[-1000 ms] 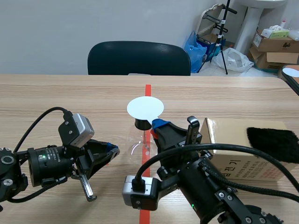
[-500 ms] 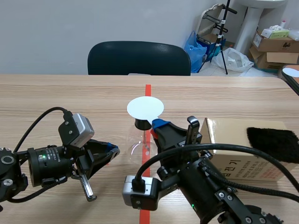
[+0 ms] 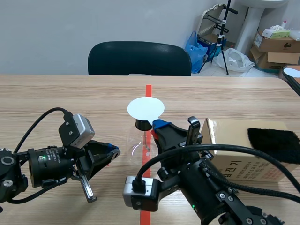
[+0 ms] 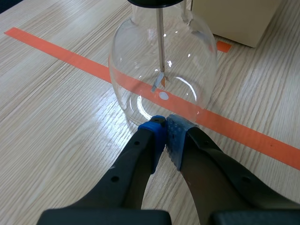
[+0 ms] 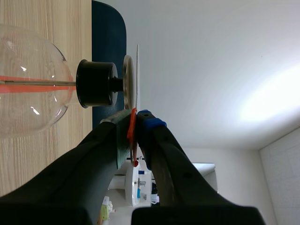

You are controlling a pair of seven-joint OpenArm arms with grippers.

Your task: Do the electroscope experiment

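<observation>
The electroscope is a clear glass flask [image 3: 139, 146] with a black stopper [image 3: 142, 124] and a round metal disc [image 3: 146, 108] on top. It stands on the orange-red tape line at mid-table. My left gripper [image 3: 112, 151] lies low on the table, shut on nothing. Its blue pads [image 4: 154, 130] meet right at the foot of the flask [image 4: 140, 65], where a metal rod [image 4: 160, 37] and small foil leaves [image 4: 158, 82] hang inside. My right gripper [image 5: 136, 117] is shut on the handle of a thin white round paddle, just beside the rim of the disc [image 5: 128, 75].
A cardboard box [image 3: 234, 157] with a black cloth [image 3: 274, 143] on top stands to the right of the flask, and its corner [image 4: 234, 18] lies beyond the flask. A dark chair [image 3: 139, 58] stands behind the table's far edge.
</observation>
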